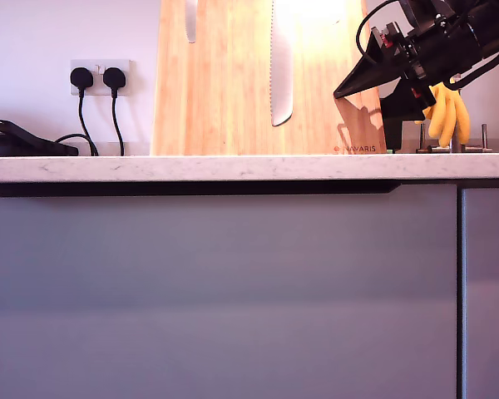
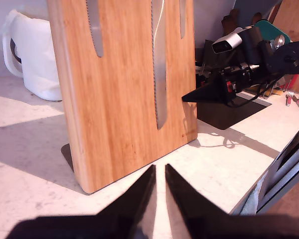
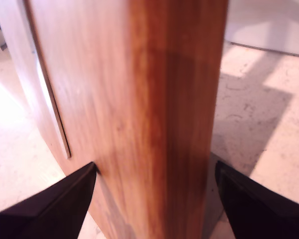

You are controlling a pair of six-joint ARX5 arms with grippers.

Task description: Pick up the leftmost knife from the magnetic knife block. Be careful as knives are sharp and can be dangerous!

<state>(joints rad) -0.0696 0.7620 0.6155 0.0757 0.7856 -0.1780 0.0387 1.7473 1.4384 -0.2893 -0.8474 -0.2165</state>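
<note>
The magnetic knife block (image 1: 224, 91) is a tall bamboo board standing on the pale counter. The leftmost knife (image 1: 190, 21) shows only its narrow steel blade high on the board's face toward the exterior view's left, and appears as the leftmost knife (image 2: 94, 27) in the first wrist view. A long serrated blade (image 2: 159, 64) hangs mid-board. My second gripper (image 1: 343, 91) is open at the block's edge on the exterior view's right, one finger on each side of the wood (image 3: 154, 167). My first gripper (image 2: 159, 172) hovers low before the block (image 2: 124, 99), fingers close together, holding nothing.
A short blade tip (image 2: 182, 17) sits beyond the long one. Wall sockets with black plugs (image 1: 96, 79) and a dark device (image 1: 17, 137) are at the exterior view's left. Yellow bananas (image 1: 447, 116) hang behind the arm. A white jug (image 2: 30, 55) and cutlery (image 2: 294, 97) flank the block.
</note>
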